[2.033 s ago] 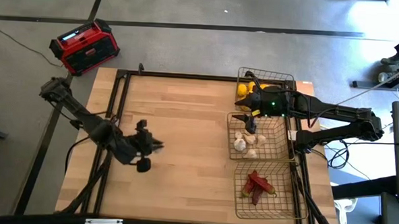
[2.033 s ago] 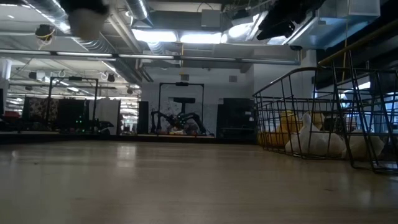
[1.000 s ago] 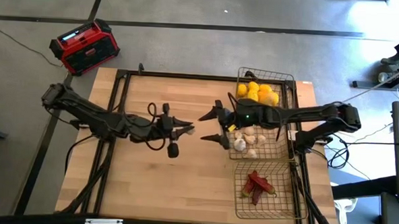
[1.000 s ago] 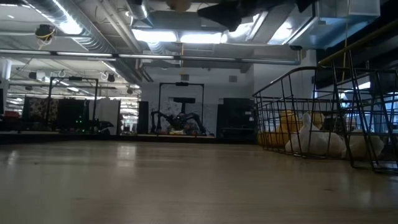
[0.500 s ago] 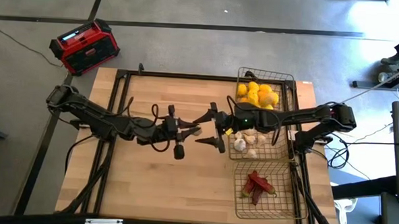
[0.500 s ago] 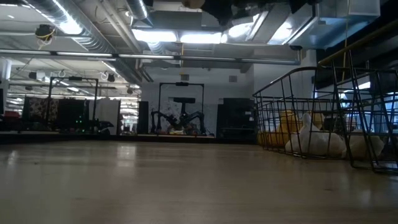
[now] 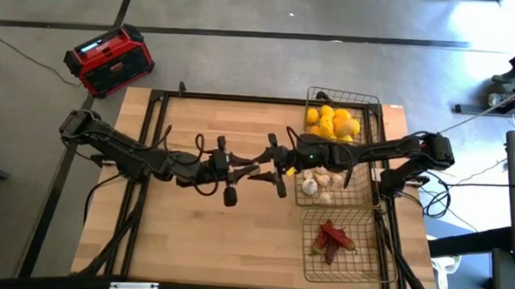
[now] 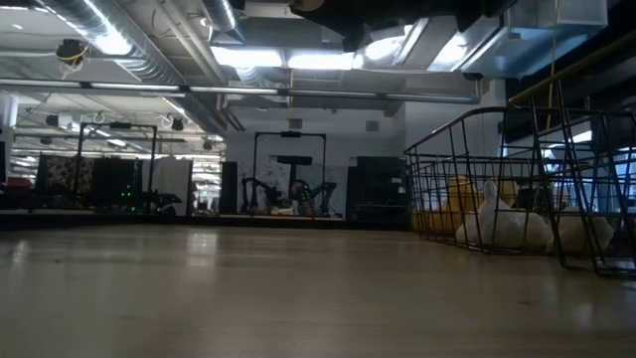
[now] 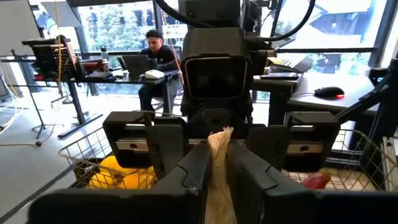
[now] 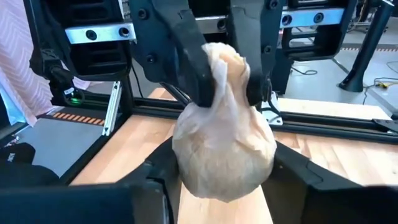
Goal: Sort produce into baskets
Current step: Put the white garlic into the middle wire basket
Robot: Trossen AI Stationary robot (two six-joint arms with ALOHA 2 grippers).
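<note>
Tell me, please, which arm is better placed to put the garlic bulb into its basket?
The right arm. Its end effector is closing around the garlic bulb that the left end effector holds by the stem, and the garlic basket is on its side.

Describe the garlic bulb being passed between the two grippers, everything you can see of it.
The garlic bulb is off-white and papery, with a plump round body tapering to a narrow stem. It hangs in mid-air above the middle of the wooden table. The left gripper pinches the stem, and the right gripper has its fingers on both sides of the body. Nothing else touches it.
</note>
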